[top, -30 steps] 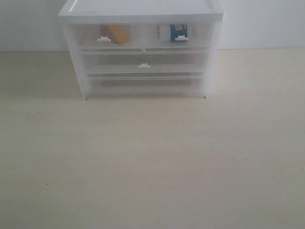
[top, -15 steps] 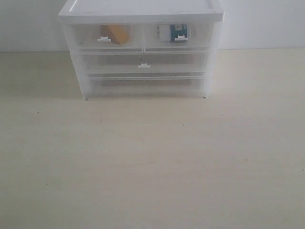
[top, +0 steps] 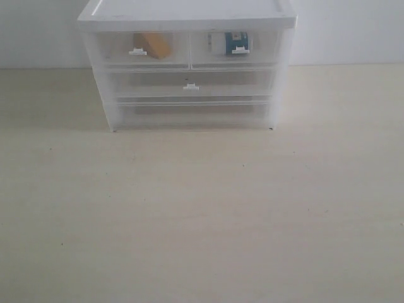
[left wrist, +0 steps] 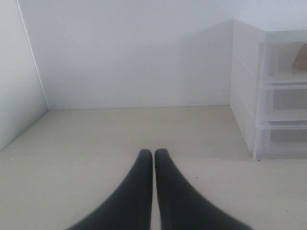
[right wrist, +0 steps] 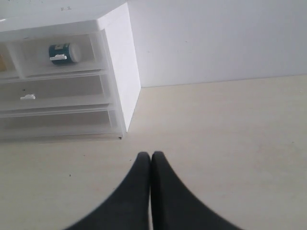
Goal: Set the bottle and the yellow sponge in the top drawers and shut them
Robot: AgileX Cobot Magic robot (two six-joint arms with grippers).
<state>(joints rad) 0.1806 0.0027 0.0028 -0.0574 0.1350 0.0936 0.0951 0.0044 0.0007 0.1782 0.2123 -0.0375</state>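
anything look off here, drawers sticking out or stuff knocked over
Nothing stands out. The yellow foam sponge sits in the clear top-left drawer, the white teal-labelled pill bottle lies on its side in the clear top-right drawer, and both drawers look flush with the white-framed chest.

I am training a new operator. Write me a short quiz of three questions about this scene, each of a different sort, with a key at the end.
1. In the exterior view, which top drawer holds the yellow sponge? A) left B) right C) neither
2. True or false: the bottle stands on top of the chest.
3. Fill in: the left gripper and the right gripper are both ____ and hold nothing.
Key: 1 A. 2 false: it is inside the closed right top drawer. 3 shut.
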